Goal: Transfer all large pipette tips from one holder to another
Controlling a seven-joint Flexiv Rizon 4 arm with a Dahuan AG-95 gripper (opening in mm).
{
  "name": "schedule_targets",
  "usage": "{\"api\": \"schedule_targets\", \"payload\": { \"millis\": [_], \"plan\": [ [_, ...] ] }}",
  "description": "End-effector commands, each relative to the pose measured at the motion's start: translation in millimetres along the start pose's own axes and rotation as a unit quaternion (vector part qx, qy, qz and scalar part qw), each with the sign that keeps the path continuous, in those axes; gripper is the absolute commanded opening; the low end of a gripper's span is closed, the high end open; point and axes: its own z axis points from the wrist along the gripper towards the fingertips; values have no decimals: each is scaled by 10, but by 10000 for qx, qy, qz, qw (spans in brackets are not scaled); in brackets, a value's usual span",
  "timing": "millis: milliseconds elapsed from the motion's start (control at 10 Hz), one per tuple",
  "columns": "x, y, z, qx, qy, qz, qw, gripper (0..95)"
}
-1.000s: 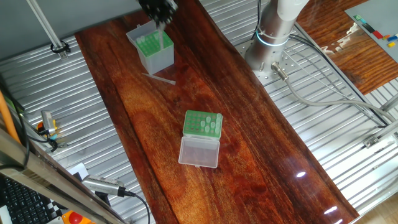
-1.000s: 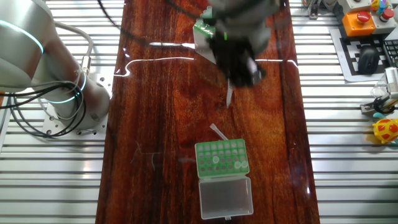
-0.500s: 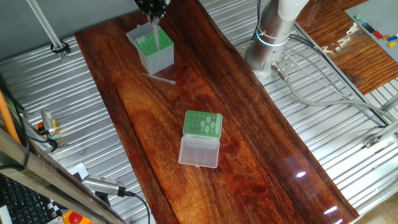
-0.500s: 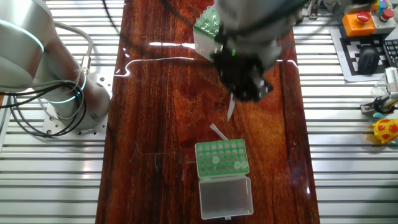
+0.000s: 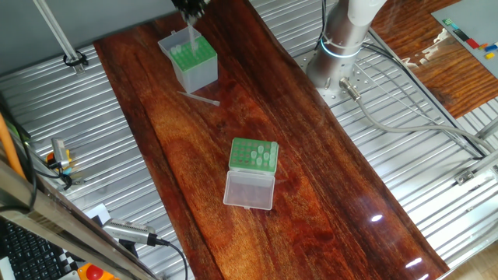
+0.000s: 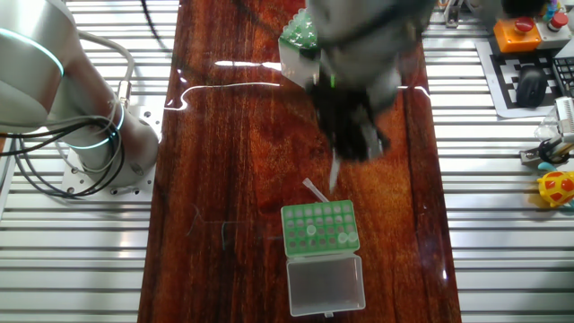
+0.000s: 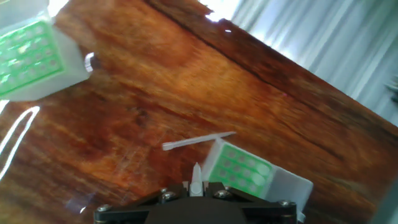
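Observation:
My gripper (image 5: 191, 8) is shut on a large pipette tip (image 5: 191, 35), a pale tapered tube that points down over the table, short of the taller translucent box (image 5: 196, 71). From the other fixed view the gripper (image 6: 352, 135) is blurred, and the held tip (image 6: 334, 172) ends just short of the box (image 6: 326, 283). In the hand view the tip (image 7: 196, 176) sits between the shut jaws of the gripper (image 7: 196, 186). A loose tip (image 5: 198, 98) lies flat on the table beside the box. The low green rack (image 5: 241, 148) stands mid-table, its clear lid (image 5: 249, 189) open, with several tips in it.
The robot base (image 5: 342, 39) stands on ribbed metal to the right of the wooden table (image 5: 311, 194). Cables run over the metal at the right. An orange stop button (image 6: 520, 27) and small parts lie off the table.
The gripper has carried the held tip closer to the taller box and its tip now hangs short of the green top. Rack, box and loose tip have not moved.

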Motion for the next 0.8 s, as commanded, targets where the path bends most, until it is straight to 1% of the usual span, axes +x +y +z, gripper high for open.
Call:
{"api": "schedule_targets", "payload": {
  "millis": [100,200,400,500,600,800],
  "plan": [
    [169,-344,62,-46,-61,-778,9969,0],
    [189,-374,80,-55,-71,-798,9968,0],
    [190,-366,108,-63,-61,-794,9968,0],
    [191,-333,128,-71,-56,-783,9969,0],
    [196,-264,162,-62,-52,-742,9972,0],
    [212,-220,198,-50,-62,-723,9973,0]
  ]
}}
